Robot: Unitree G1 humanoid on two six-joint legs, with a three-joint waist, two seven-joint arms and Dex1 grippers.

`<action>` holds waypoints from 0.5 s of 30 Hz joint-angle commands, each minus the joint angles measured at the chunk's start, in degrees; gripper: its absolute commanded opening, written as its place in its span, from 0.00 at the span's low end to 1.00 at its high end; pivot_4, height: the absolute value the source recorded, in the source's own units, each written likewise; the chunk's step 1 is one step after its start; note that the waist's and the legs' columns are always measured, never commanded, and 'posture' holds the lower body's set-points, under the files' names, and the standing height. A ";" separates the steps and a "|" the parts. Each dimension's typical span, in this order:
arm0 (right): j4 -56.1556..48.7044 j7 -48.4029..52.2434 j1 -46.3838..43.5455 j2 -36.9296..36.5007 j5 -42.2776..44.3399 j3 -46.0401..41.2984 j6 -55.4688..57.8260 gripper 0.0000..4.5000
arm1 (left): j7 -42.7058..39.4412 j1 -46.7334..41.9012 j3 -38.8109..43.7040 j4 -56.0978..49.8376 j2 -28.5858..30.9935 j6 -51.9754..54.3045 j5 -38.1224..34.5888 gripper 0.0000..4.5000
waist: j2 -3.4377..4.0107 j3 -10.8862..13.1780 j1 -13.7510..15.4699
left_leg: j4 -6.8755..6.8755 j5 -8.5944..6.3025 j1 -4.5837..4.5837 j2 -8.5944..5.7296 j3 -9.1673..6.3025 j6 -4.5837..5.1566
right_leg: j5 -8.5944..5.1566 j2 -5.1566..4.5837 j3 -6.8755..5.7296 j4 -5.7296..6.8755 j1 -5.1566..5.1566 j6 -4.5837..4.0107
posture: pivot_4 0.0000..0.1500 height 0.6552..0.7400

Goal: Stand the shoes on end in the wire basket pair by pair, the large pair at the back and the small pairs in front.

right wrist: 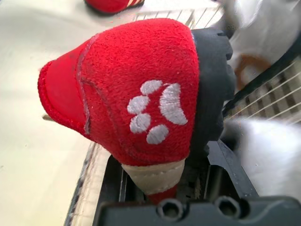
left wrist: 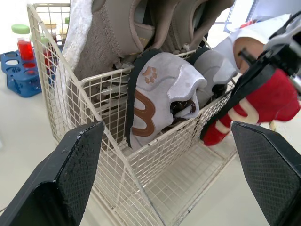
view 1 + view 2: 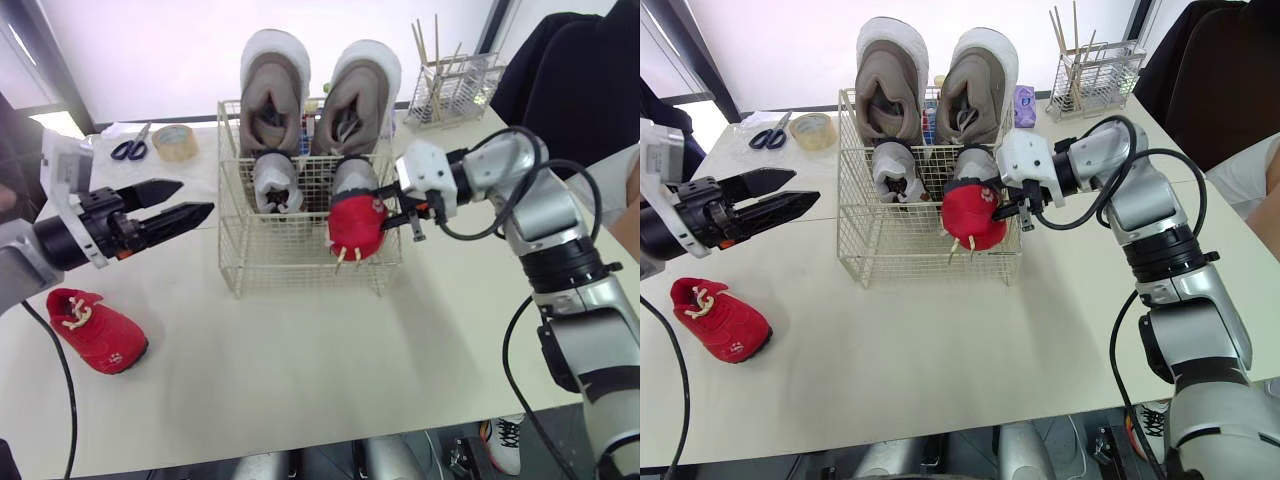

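Pale table [image 3: 300,380], bright wall behind. Wire basket [image 3: 270,255] mid-table, with large tan shoes [image 3: 275,90] on end at back and small grey shoes [image 3: 275,180] on end just in front of them. Right gripper [image 3: 392,213] clamped on red shoe [image 3: 355,228], held at basket's front right corner, overlapping the rim. Left gripper [image 3: 196,197] spread open, empty, hovering left of basket, not touching. Second red shoe [image 3: 95,330] lying on table near left gripper, well apart from basket.
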 commanded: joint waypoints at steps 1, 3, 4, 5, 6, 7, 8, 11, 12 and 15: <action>-0.27 0.17 0.38 -0.22 -1.93 -0.56 -1.80 0.14 | -0.22 -1.35 1.24 -0.96 -0.12 -1.22 0.78 0.99 | 0.00 0.00 -0.02 | 0.00 0.00 0.00 0.00 0.00 0.00 | 0.00 0.00 0.00 0.00 0.00 0.00 | 1.00 1.00; -0.30 0.42 0.96 -0.53 -2.80 -0.36 -2.06 0.14 | -0.41 -1.68 1.00 -0.81 -0.22 -1.22 1.06 0.99 | 0.00 0.00 -0.02 | -0.01 0.00 -0.01 0.00 0.00 0.00 | 0.00 0.00 0.00 0.00 -0.02 0.00 | 1.00 1.00; -0.30 0.39 1.16 -0.65 -3.12 -0.39 -2.15 0.14 | -0.47 -1.91 0.82 -0.67 -0.31 -1.22 1.29 0.99 | 0.00 0.00 -0.03 | -0.01 0.00 -0.01 0.00 0.00 0.00 | 0.00 0.00 -0.01 0.00 -0.02 0.00 | 1.00 1.00; -0.33 0.36 1.31 -0.77 -3.40 -0.40 -2.19 0.14 | -0.57 -2.08 0.68 -0.55 -0.38 -1.22 1.54 0.99 | 0.00 0.00 -0.03 | -0.01 0.00 -0.01 0.00 0.00 0.00 | 0.00 0.00 -0.01 0.00 -0.01 0.00 | 1.00 1.00; -0.58 0.49 1.54 -1.03 -3.46 -0.52 -2.01 0.25 | -0.70 -2.21 0.59 -0.48 -0.47 -1.19 1.73 1.00 | 0.00 0.00 0.01 | -0.01 0.00 0.00 0.00 0.00 0.00 | 0.00 0.00 -0.01 0.00 0.00 0.00 | 1.00 1.00; -0.87 0.66 1.70 -1.20 -3.28 -0.73 -1.59 0.37 | -0.80 -2.29 0.56 -0.45 -0.55 -1.12 1.88 1.00 | -0.01 -0.01 0.07 | 0.00 0.00 0.00 0.00 -0.01 0.00 | 0.00 0.00 -0.01 0.00 0.01 0.00 | 1.00 1.00; -1.28 0.83 1.77 -1.43 -3.05 -1.04 -1.21 0.45 | -0.89 -2.31 0.54 -0.44 -0.61 -1.06 2.01 1.00 | -0.02 -0.01 0.10 | 0.01 0.00 0.00 0.00 -0.01 0.00 | 0.00 0.00 -0.02 0.00 0.02 0.00 | 1.00 1.00; -2.80 1.15 1.84 -2.21 -2.56 -2.06 -0.10 0.78 | -1.09 -2.00 0.54 -0.28 -0.71 -0.87 2.61 1.00 | -0.02 -0.01 0.01 | 0.03 0.00 0.01 0.00 -0.01 0.00 | 0.01 0.00 -0.02 0.00 0.04 0.00 | 1.00 1.00; -3.59 1.30 1.93 -2.75 -2.56 -2.40 0.30 0.89 | -1.05 -1.77 0.64 -0.22 -0.73 -0.74 2.82 1.00 | -0.02 -0.01 -0.04 | 0.04 0.00 0.02 0.00 -0.01 0.00 | 0.01 0.00 -0.01 0.01 0.04 -0.01 | 1.00 1.00; -5.75 1.71 1.88 -4.88 -2.63 -3.46 0.87 1.00 | -0.83 -0.28 1.40 -0.18 -0.49 -0.47 4.02 1.00 | -0.01 -0.01 -0.03 | 0.03 0.01 0.03 0.00 -0.01 -0.02 | 0.02 0.00 -0.01 0.03 0.02 -0.03 | 1.00 1.00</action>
